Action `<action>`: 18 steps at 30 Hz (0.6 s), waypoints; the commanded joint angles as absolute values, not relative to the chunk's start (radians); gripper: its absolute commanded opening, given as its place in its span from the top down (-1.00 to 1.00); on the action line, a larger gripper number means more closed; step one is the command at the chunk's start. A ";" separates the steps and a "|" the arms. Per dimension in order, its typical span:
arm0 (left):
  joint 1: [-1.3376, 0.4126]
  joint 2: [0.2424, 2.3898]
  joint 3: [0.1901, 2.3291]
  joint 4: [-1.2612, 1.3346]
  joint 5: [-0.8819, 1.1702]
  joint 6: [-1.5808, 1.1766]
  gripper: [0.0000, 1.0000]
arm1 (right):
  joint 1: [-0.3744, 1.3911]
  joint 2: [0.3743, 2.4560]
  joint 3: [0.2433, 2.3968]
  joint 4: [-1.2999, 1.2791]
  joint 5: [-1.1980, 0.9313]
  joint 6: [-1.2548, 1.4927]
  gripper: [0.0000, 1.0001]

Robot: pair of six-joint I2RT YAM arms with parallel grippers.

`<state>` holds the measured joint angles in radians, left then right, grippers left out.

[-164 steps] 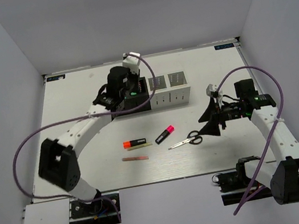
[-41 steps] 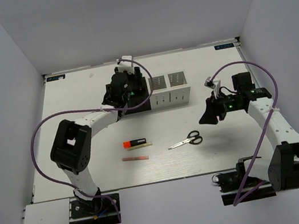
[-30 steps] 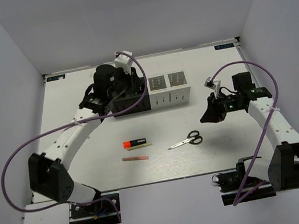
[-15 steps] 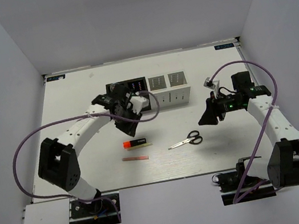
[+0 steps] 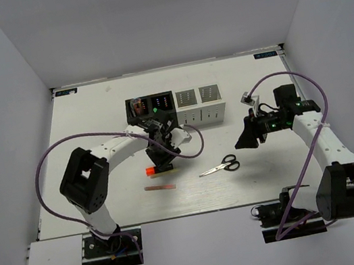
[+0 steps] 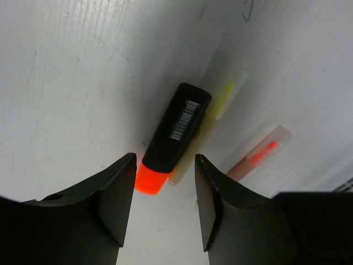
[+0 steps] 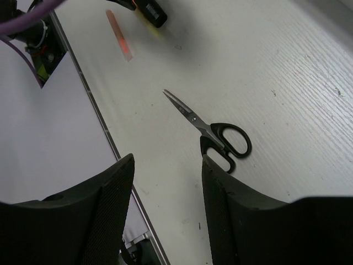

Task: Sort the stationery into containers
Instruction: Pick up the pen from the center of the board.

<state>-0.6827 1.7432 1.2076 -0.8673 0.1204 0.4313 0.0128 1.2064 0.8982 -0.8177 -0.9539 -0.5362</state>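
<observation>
**A:** What is on the table [image 5: 94, 126]?

**B:** The four joined boxes [image 5: 190, 118] stand at the far side, two black and two pale. Both grippers are about half open and hold nothing. The left gripper [image 6: 164, 165] hangs low with a finger on either side of the highlighter [image 6: 176, 130], at its orange end. The right gripper [image 7: 165, 165] hovers above the scissors [image 7: 212, 130].

**A:** How will the scissors handle?

**B:** They look stiff and fairly heavy, and they lie flat with the blades closed. I'd pinch across the black handles or at the pivot, because the blades look thin and slippery.

**A:** And the highlighter?

**B:** It should be light, rigid, smooth plastic. I'd grip it mid-barrel, not at the cap, so it doesn't swing.

**A:** Could anything go wrong there?

**B:** The yellow stick [image 6: 220, 99] seems to lie right against it, so a closing finger could drag it along. The pink stick [image 6: 256, 157] lies just beside them. Both sticks are thin and sit low, so I'd expect them to slide before the fingers catch them.
</observation>
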 commanded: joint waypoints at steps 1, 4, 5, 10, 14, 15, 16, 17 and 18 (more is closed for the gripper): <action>-0.696 1.753 1.224 -0.821 0.063 0.482 -0.15 | 0.012 1.210 0.940 -0.842 -0.988 -0.560 -0.11; -0.696 1.755 1.207 -0.784 0.046 0.489 -0.17 | 0.011 1.213 0.942 -0.842 -0.991 -0.563 -0.14; -0.696 1.756 1.204 -0.767 0.054 0.492 -0.17 | 0.011 1.216 0.940 -0.842 -0.989 -0.561 -0.14; -0.698 1.776 1.204 -0.752 0.048 0.502 -0.19 | 0.011 1.218 0.945 -0.853 -0.992 -0.572 -0.14; -0.696 1.792 1.197 -0.756 0.058 0.502 -0.19 | 0.011 1.216 0.946 -0.853 -0.989 -0.572 -0.14; -0.695 1.793 1.192 -0.756 0.061 0.502 -0.19 | 0.011 1.218 0.946 -0.853 -0.989 -0.574 -0.14; -0.696 1.790 1.192 -0.759 0.064 0.499 -0.19 | 0.012 1.215 0.946 -0.854 -0.989 -0.571 -0.14; -0.696 1.778 1.177 -0.759 0.072 0.500 -0.19 | 0.011 1.218 0.946 -0.854 -0.989 -0.572 -0.14; -0.696 1.773 1.172 -0.758 0.074 0.499 -0.19 | 0.011 1.218 0.946 -0.854 -0.988 -0.571 -0.14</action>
